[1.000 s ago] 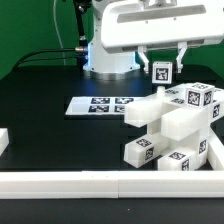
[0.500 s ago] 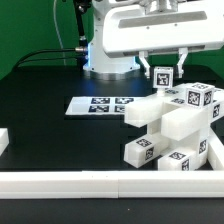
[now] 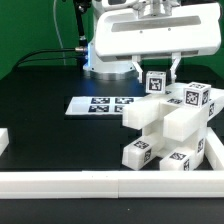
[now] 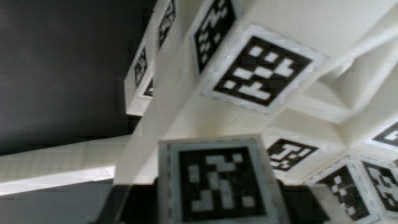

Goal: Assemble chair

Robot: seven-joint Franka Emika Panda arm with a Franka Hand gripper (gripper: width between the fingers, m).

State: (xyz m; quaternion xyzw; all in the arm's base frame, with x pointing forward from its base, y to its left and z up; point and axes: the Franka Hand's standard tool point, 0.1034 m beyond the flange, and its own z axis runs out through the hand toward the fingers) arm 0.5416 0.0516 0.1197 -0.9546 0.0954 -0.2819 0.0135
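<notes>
My gripper (image 3: pixel 157 74) is shut on a short square white block (image 3: pixel 157 84) that carries a black-and-white tag. It holds the block just above the top of the partly built chair (image 3: pixel 176 126), a cluster of white tagged slabs and blocks at the exterior view's right. In the wrist view the held block (image 4: pixel 221 180) fills the space between my dark fingers (image 4: pixel 139 203), and the chair's tagged panels (image 4: pixel 260 68) lie close beyond it. Whether the block touches the chair I cannot tell.
The marker board (image 3: pixel 99 104) lies flat on the black table toward the exterior view's left of the chair. A long plain white border rail (image 3: pixel 100 183) runs along the near edge. Another white rail end (image 3: pixel 3 142) sits at the far left. The arm's base (image 3: pixel 104 64) stands behind.
My gripper has come down with the block, and slightly toward the exterior view's left, closer to the top of the chair. The chair parts have moved slightly.
</notes>
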